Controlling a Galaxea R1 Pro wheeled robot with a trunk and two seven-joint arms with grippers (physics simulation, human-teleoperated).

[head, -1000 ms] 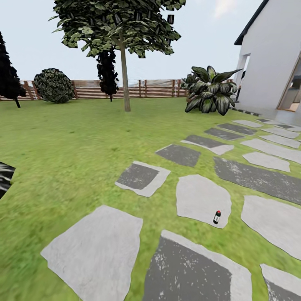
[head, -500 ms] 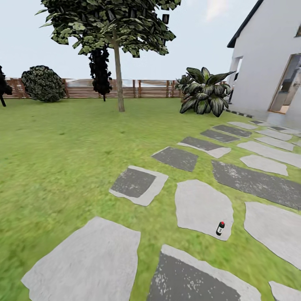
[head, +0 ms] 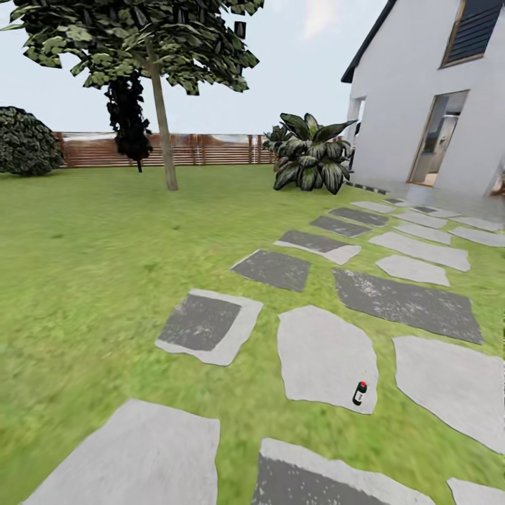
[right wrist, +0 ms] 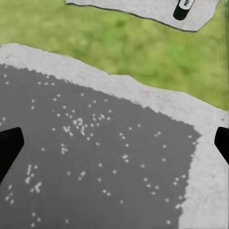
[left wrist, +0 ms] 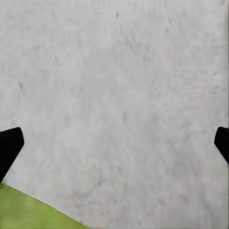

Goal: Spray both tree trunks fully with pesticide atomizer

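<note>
Grey stepping stone (head: 324, 358) carries the pesticide atomizer (head: 360, 393); right wrist crops it (right wrist: 183, 9)

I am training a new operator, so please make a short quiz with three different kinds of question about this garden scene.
1. True or false: the pesticide atomizer stands on a pale stepping stone, near its edge.
2. What grows just in front of the white house? A) a broad-leaved plant, B) a cactus, C) a rose bush.
3. Fill in: the right wrist view looks down on a dark speckled stone, and beyond a strip of grass the ______ appears.

Key: 1 true; 2 A, the broad-leaved plant; 3 atomizer.
</note>
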